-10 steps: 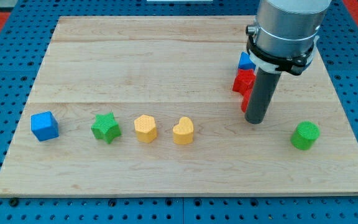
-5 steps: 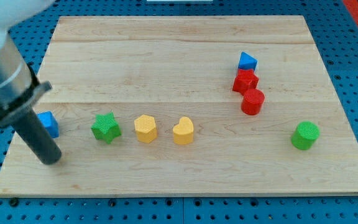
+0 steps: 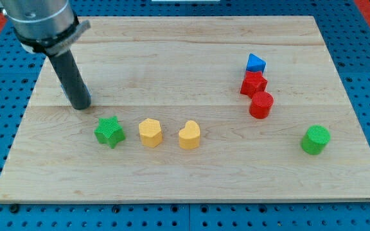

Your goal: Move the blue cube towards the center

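Observation:
My tip [image 3: 80, 106] rests on the wooden board [image 3: 172, 64] at the view's left, above and left of the green star [image 3: 110, 132]. The blue cube [image 3: 88, 97] is almost wholly hidden behind the rod. Only thin blue slivers show at the rod's left and right edges, just above the tip, so the tip stands right against it.
A yellow hexagon [image 3: 150, 133] and a yellow heart [image 3: 189, 135] lie in a row right of the green star. At the right are a blue triangular block [image 3: 255, 63], a red star [image 3: 254, 83], a red cylinder [image 3: 261, 104] and a green cylinder [image 3: 315, 139].
The rod swept from the board's right to the far left, then moved up and right. The blue cube moved with it, up and right from the left edge.

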